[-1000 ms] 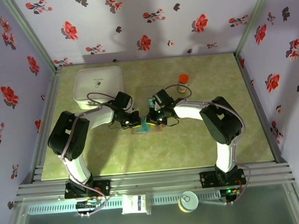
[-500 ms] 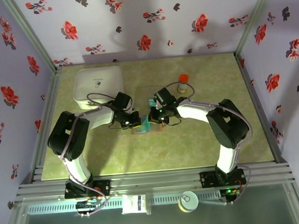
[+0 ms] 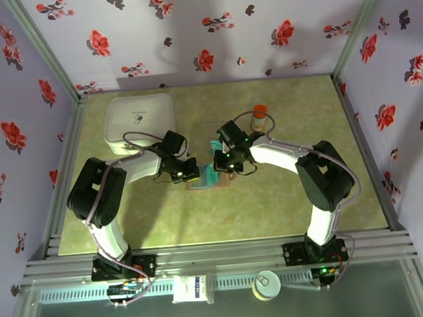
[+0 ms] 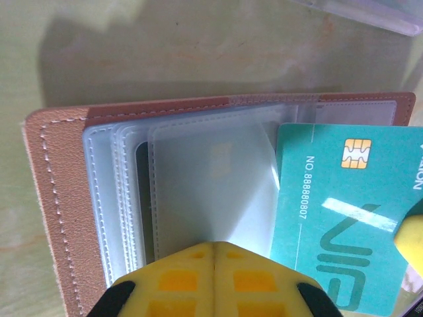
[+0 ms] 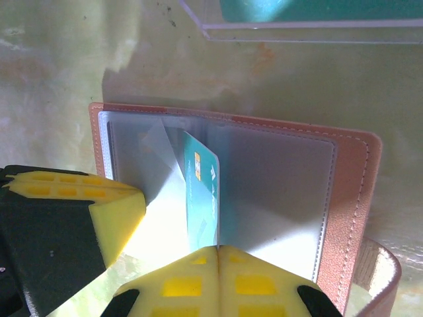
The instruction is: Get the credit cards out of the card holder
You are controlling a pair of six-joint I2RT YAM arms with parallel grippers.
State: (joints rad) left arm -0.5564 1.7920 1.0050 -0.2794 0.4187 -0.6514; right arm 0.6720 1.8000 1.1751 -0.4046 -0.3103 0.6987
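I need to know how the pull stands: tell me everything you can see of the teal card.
The teal card is thin, glossy plastic with a gold chip, a printed number and pale lettering. It stands tilted over the open card holder, one edge overlapped by a clear sleeve, most of its face exposed. The right gripper has its jaws shut on the card's near end.

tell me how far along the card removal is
Done: the card holder lies open, and something teal, maybe a card, already sits in the clear tray. In hand: the right gripper is shut on a teal card, raised on edge among the sleeves, while the shut left gripper pins them. Left: freeing that card; a faint chip behind a sleeve suggests another.
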